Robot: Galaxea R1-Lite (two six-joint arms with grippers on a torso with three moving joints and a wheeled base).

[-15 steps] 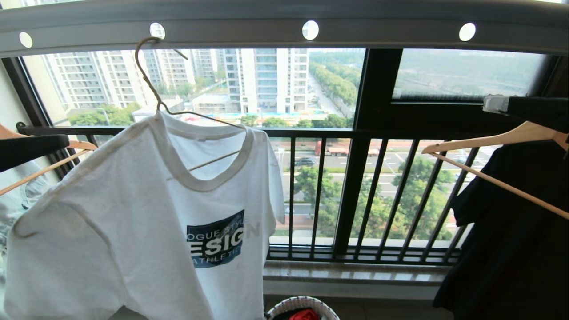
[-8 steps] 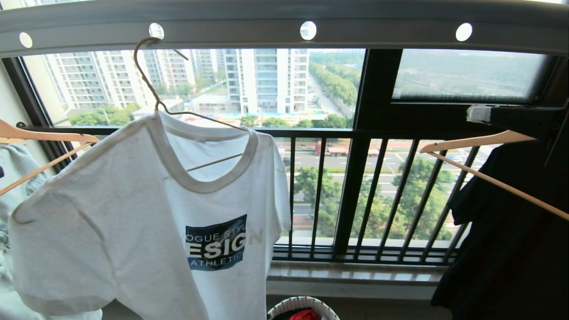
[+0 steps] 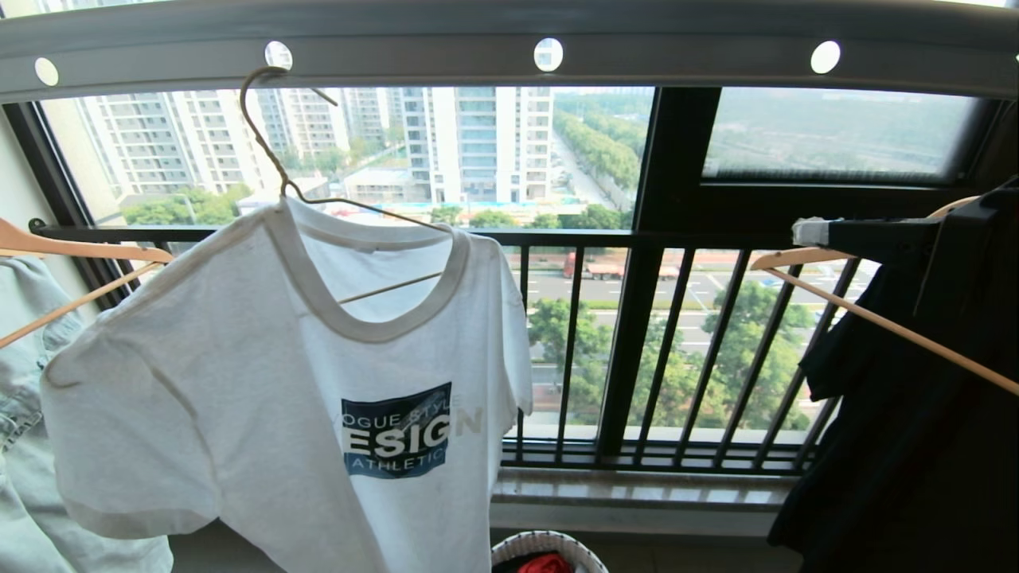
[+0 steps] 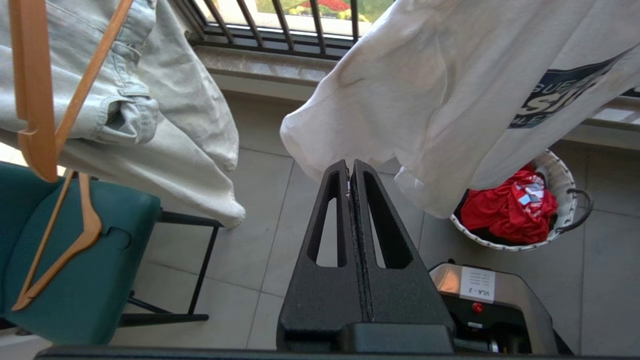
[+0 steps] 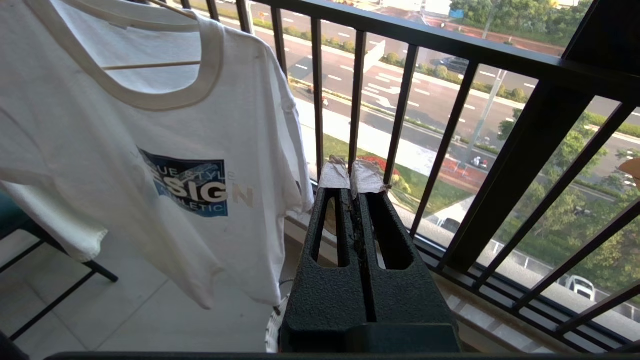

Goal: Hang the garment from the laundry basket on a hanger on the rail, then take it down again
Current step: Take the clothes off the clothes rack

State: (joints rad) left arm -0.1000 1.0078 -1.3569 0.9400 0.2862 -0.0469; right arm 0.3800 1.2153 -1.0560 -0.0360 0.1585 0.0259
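my left end effector (image 4: 350, 167) is clenched tight, fingers pressed together with nothing between them, hanging just below the hem side of the white t-shirt (image 3: 279, 398) without touching it. my right end effector (image 5: 354, 177) is also clenched and empty, taped tips together, raised at the right of the head view near a wooden hanger (image 3: 860, 306) with a black shirt (image 3: 915, 446). the t-shirt hangs on the cream wire hanger (image 3: 271, 151), hook over the grey rail (image 3: 509, 48) with round holes. laundry basket (image 4: 562, 175) sits on the tiled floor below, red cloth (image 4: 507, 207) inside. pale denim garment (image 4: 150, 110) on another wooden hanger (image 4: 35, 100) to my left, over a green chair (image 4: 85, 270).
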